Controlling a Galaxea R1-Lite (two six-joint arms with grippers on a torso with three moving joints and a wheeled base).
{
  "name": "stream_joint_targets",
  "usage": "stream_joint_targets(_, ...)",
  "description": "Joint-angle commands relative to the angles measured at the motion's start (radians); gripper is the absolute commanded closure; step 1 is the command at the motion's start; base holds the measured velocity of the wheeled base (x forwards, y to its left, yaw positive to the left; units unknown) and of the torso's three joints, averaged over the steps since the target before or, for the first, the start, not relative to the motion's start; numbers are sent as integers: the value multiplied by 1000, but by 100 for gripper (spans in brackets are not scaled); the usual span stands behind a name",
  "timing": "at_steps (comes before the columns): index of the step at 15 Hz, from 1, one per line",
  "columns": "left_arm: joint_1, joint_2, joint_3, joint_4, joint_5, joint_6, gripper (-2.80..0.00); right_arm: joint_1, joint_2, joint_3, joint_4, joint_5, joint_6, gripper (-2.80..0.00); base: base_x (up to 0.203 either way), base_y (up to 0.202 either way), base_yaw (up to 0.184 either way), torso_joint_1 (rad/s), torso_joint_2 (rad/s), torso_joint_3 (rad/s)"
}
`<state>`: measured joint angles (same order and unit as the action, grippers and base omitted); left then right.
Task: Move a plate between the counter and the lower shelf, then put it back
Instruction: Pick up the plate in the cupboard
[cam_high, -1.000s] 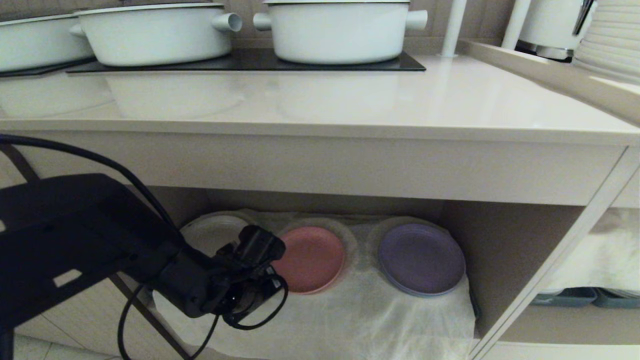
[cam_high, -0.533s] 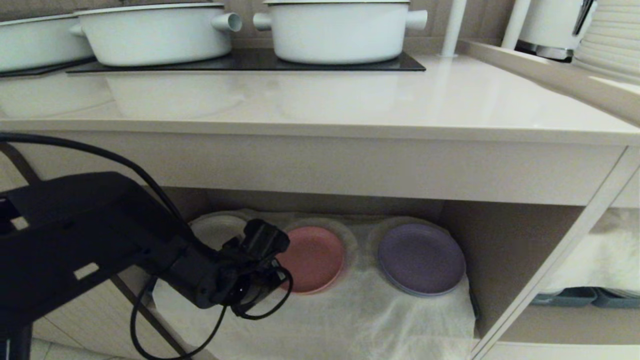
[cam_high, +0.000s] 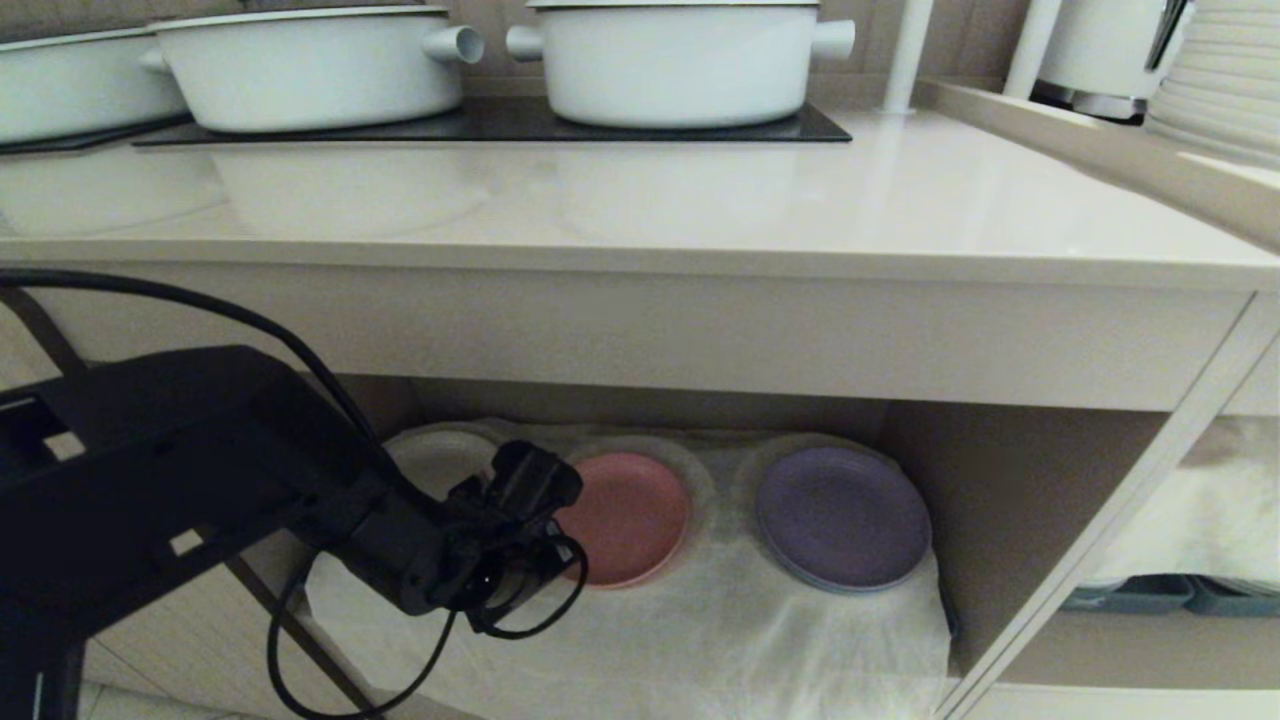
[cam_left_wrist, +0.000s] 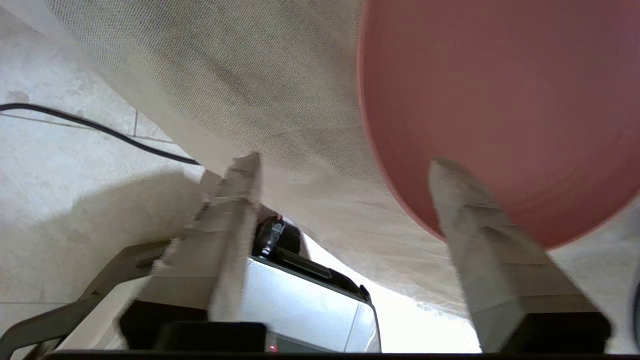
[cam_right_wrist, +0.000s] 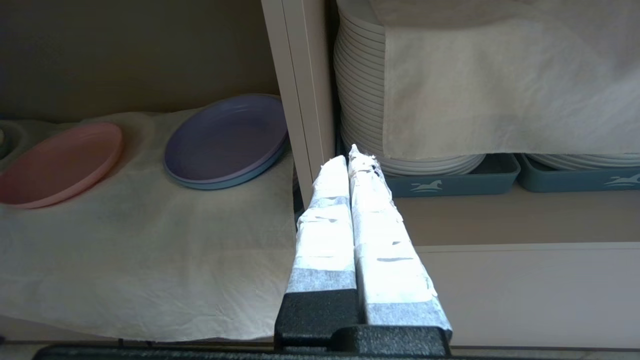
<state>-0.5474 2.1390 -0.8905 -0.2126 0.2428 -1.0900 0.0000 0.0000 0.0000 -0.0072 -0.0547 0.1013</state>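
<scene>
Left claw (cam_left_wrist: 342, 167) spread, astride plate (cam_left_wrist: 500, 110) rim

The right gripper (cam_right_wrist: 349, 156) reaches up from the bottom centre of the frame, its two white-taped fingers (cam_right_wrist: 325, 235) pressed together and holding nothing. At centre left a round, flat pink plastic plate (cam_right_wrist: 57, 162) lies on a thin white gauzy cloth (cam_right_wrist: 150, 260) that covers the base of the beige-walled lower shelf (cam_right_wrist: 140, 50). Just beside it, nearer the centre, sits a round purple plate (cam_right_wrist: 225, 140). A pale upright divider post (cam_right_wrist: 297, 100) stands in the middle. In the upper right, a tall stack of white plates (cam_right_wrist: 357, 100) rests in a dark grey-blue tray (cam_right_wrist: 450, 182), partly draped by a white cloth (cam_right_wrist: 510, 85).
</scene>
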Motion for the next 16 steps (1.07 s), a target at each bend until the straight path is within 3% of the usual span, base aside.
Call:
stream_joint_targets(1,-2,9,-5,2,1,-7,-280,0,0,0,0,-1,0,0,0,0,0,0,0,0)
stream_joint_targets(16,-6,86,-110,1,2,-5,-280,0,0,0,0,-1,1,0,0,0,0,0,0,0)
